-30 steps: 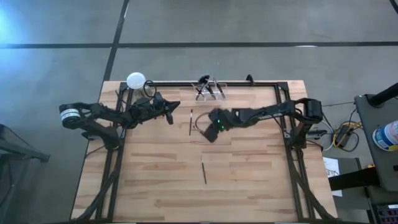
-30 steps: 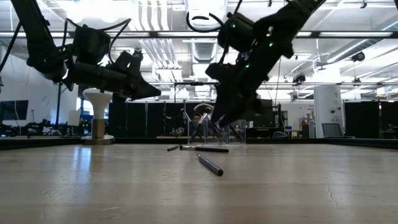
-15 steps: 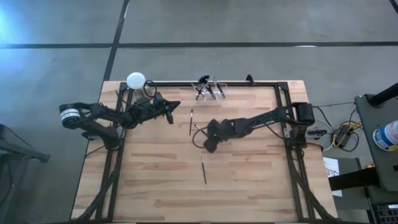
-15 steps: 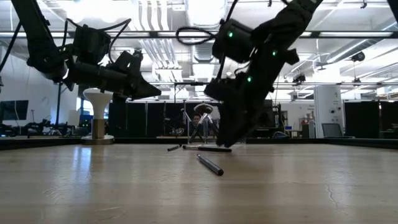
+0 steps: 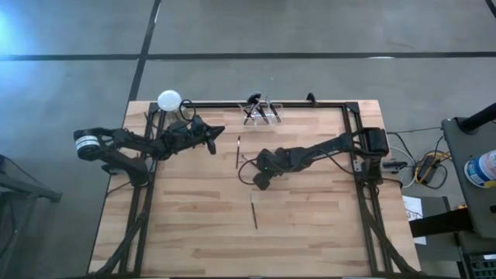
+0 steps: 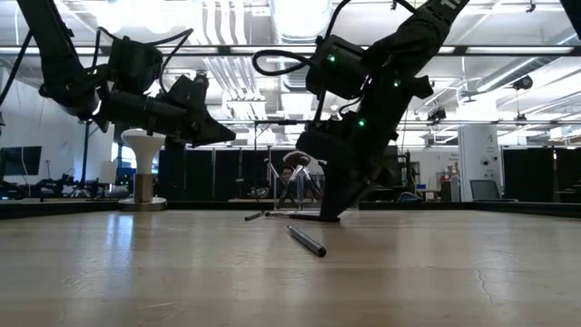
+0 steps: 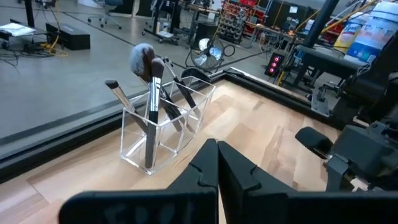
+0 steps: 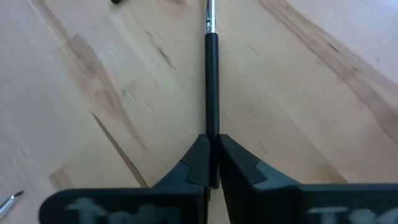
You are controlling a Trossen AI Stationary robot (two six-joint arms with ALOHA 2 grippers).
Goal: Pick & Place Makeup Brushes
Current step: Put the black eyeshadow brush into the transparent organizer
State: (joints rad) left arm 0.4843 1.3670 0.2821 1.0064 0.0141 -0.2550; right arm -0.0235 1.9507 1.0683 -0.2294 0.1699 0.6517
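Fingers of the right gripper (image 8: 211, 163) pinch the handle of a makeup brush (image 8: 212, 87) lying flat mid-table. Lifting it straight up looks wisest, since the grip sits near the handle's end (the long free part could swing). Another brush (image 5: 253, 211) lies nearer the front edge, a third (image 5: 238, 152) just beside the gripper. The clear holder (image 7: 163, 124) already keeps several. The left gripper (image 7: 217, 163) hangs shut, empty, near it.
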